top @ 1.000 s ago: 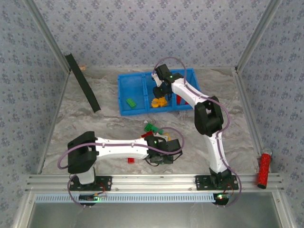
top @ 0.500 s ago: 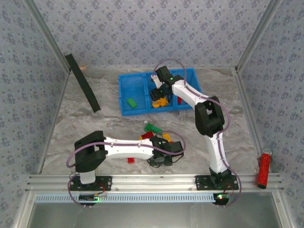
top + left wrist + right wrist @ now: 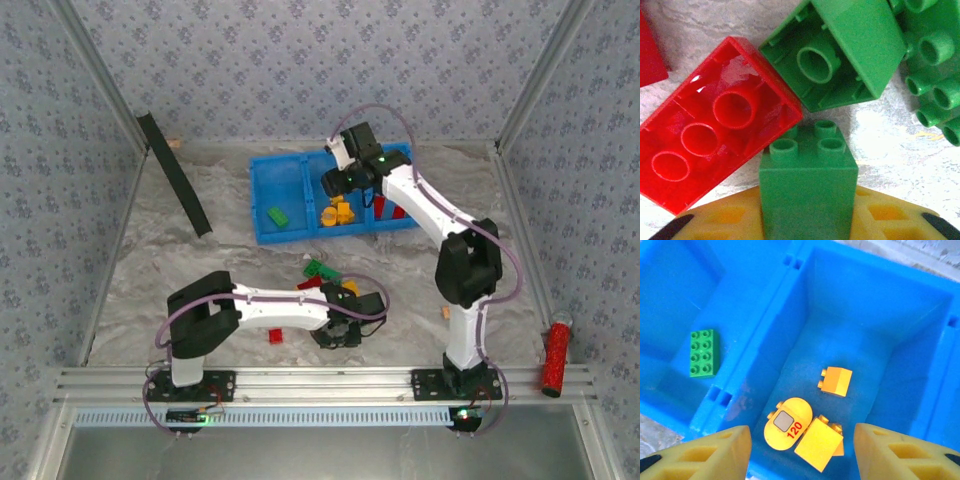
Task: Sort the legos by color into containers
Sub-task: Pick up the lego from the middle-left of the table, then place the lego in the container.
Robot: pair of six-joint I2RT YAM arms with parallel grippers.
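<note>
Your left jaws pinch a green brick (image 3: 807,190) between yellow pads (image 3: 715,222), which are cut off at the bottom of the wrist view. It sits in the pile near the tabletop's (image 3: 200,270) near edge, just beside an upturned red brick (image 3: 715,125). It is not lifted. Your right jaws stand wide and empty over the blue tray's (image 3: 765,305) middle compartment, where yellow bricks (image 3: 836,381) lie. From above, the arm hides part of the right compartment.

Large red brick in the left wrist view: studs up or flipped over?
Flipped over. The red brick shows its hollow underside to the camera, with three round tubes inside the open shell; no studs are visible on it.
</note>
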